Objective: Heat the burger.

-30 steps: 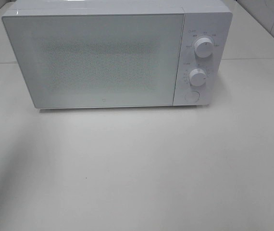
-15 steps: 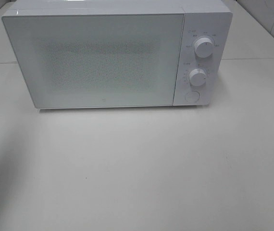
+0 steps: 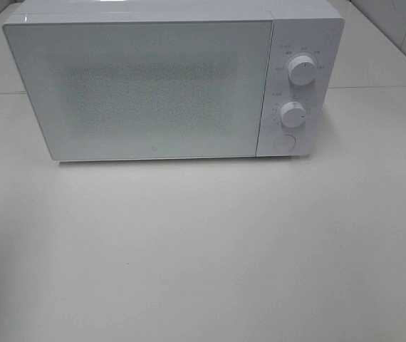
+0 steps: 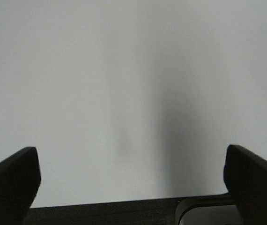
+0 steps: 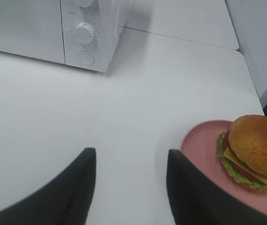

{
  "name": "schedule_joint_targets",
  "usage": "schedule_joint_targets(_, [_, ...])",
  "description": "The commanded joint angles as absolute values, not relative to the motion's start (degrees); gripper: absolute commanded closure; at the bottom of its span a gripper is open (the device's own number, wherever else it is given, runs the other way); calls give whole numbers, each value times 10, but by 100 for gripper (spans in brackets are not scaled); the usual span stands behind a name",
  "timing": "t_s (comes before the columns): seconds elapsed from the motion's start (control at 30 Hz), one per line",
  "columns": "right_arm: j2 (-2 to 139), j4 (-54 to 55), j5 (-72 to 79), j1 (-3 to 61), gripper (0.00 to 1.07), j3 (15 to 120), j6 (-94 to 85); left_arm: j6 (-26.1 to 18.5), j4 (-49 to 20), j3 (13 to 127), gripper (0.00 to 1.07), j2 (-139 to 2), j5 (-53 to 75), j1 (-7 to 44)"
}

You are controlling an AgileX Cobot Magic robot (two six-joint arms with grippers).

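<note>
**On the table, door shut**

Beside our right gripper [image 5: 129, 180], whose jaws stand apart and hold nothing, the burger [image 5: 254, 152] sits on a pink plate [image 5: 199, 145]. Our left gripper [image 4: 132, 180] is spread wide over bare table [image 3: 210, 249]. We see the microwave [image 3: 167, 82] closed.

White microwave [image 3: 160, 82] door shut, two knobs, white table [image 3: 210, 249], pink plate [image 5: 203, 150]

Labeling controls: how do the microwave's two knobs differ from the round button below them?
The knobs, upper and lower, stick out and carry pointer marks and surrounding scale markings; the round button sits flat and plain. The upper knob looks slightly larger than the lower. All are white and round.
</note>
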State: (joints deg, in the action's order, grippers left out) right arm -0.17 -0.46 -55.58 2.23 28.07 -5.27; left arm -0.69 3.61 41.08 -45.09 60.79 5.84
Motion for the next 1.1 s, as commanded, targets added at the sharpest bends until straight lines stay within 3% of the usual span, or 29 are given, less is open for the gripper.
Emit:
schedule_joint_targets(0.03, [-18,-6,-552,22,58,281,-55,-7,19,364,6,-408,610,56])
schedule_joint_targets(0.3, [-18,-6,-552,22,58,281,-55,-7,0,286,6,-313,593,56])
schedule_joint_targets(0.57, [-18,-6,-552,22,58,281,-55,-7,54,287,6,-264,594,56])
schedule_joint_targets(0.87, [-18,-6,-551,22,58,281,-55,-41,33,285,6,-186,593,56])
schedule_joint_targets(1.1, [-18,-6,-551,22,58,281,-55,-41,33,285,6,-138,593,56])
